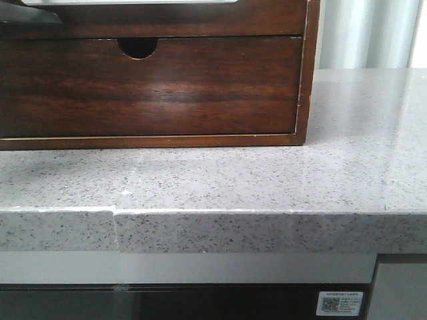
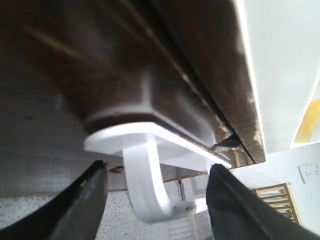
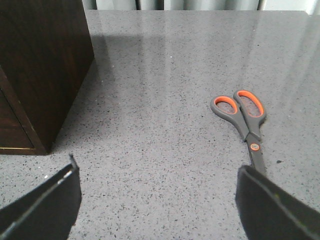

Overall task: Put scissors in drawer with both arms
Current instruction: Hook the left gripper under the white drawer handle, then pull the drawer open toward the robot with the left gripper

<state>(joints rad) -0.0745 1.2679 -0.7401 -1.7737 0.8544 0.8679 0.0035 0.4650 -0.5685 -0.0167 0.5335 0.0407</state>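
One pair of scissors (image 3: 243, 123), grey with orange-lined handles, lies flat and closed on the speckled grey countertop (image 3: 165, 100), well apart from the dark wooden cabinet (image 3: 42, 70), handles pointing away from the right gripper (image 3: 160, 200). That gripper hovers low over the counter, jaws spread wide, holding nothing; the blade end runs just under one finger, so it looks lined up for a pick, not yet closed. The drawer (image 2: 115, 65) is seen close up in the left wrist view: glossy reddish-brown front with a pale rounded patch (image 2: 150, 142) at its edge and a white hook-shaped pull (image 2: 147, 190) hanging from it. The left gripper (image 2: 155, 200) has its dark fingers either side of that pull, not touching, parted; likely placed to grab and open. The front view shows only the notched drawer (image 1: 150, 87) below, shut; a dark part of an arm is visible there at the top left corner. How far the task drawer is open cannot be told.
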